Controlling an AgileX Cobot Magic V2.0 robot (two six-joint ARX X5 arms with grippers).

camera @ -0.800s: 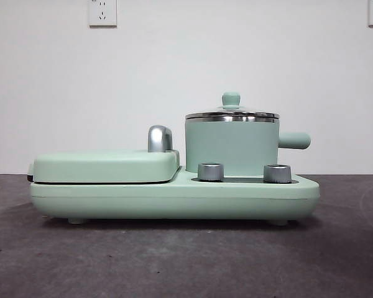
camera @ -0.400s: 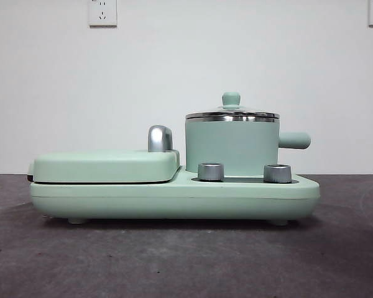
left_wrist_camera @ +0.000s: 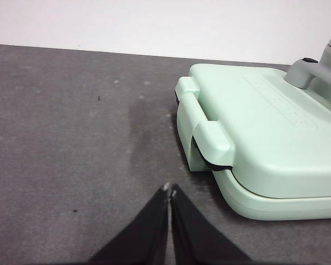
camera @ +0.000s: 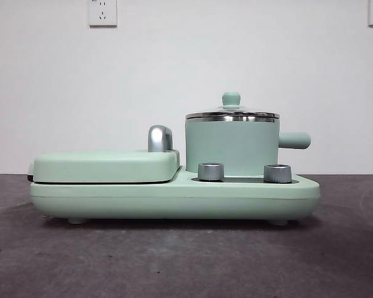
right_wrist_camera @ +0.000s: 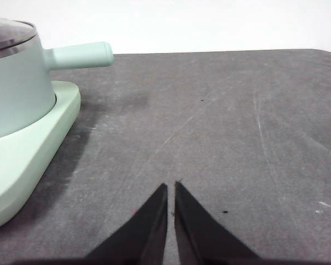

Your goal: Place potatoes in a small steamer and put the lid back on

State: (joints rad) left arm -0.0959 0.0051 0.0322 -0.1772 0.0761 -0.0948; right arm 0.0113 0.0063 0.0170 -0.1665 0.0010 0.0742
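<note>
Counter: dark grey, speckled, carrying one mint-green appliance base.

My left gripper: jaws pressed together, holding nothing, over bare counter just off the griddle end of the base.

Griddle: flat, closed, on the left half of the base. Its chrome handle rises at the rear, between griddle and steamer.

Steamer: mint-green pot with steel rim, upright on the right half of the base, side handle pointing right.

Lid: glass, steel-rimmed, seated flat on the steamer rim, green knob on top.

Two metal dials: on the base front, below the steamer.

Potato: not seen in any view; it may be inside the steamer, but I cannot tell, since the front view is level with the pot wall and the right wrist view shows only the lid's edge.

My right gripper: jaws nearly together with a thin gap between the tips, holding nothing, over bare counter to the right of the base, well apart from the side handle.

Wall sockets: two, high on the white wall, the right one cut by the frame edge.
</note>
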